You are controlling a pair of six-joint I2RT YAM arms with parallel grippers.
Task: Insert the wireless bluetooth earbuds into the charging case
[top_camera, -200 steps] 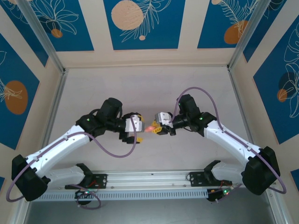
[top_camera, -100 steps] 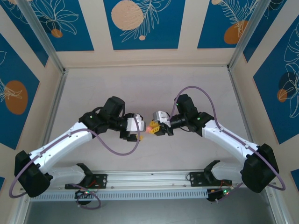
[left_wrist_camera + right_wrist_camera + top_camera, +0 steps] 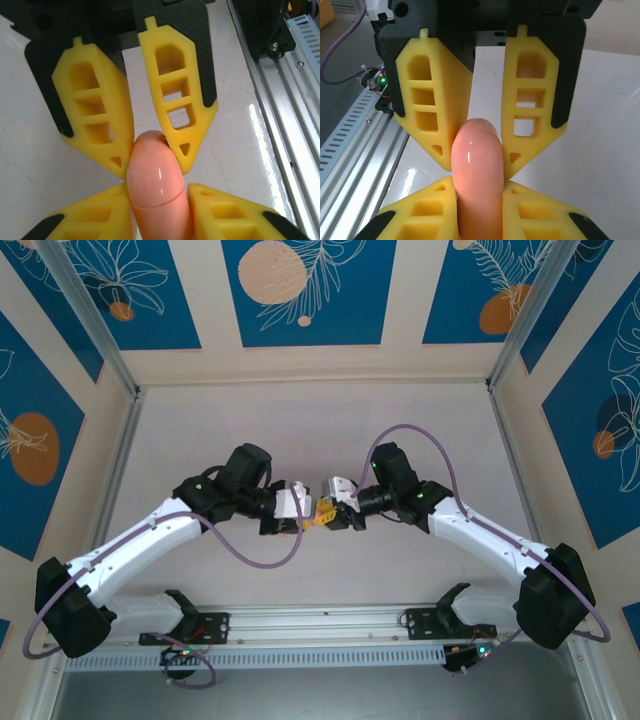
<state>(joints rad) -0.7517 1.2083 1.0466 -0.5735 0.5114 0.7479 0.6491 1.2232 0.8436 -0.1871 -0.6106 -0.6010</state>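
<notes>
Left gripper [image 3: 156, 187] and right gripper [image 3: 478, 182] meet tip to tip over the middle of the pale glossy tabletop [image 3: 300, 430], both clamped on one thing. Each pair of yellow latticed plastic fingers [image 3: 175, 100] presses opposite sides of the small salmon-pink rounded plastic charging case [image 3: 477, 165], held lengthwise between them. A thin seam line [image 3: 155, 203] crosses its shell near the left gripper's fingers.
</notes>
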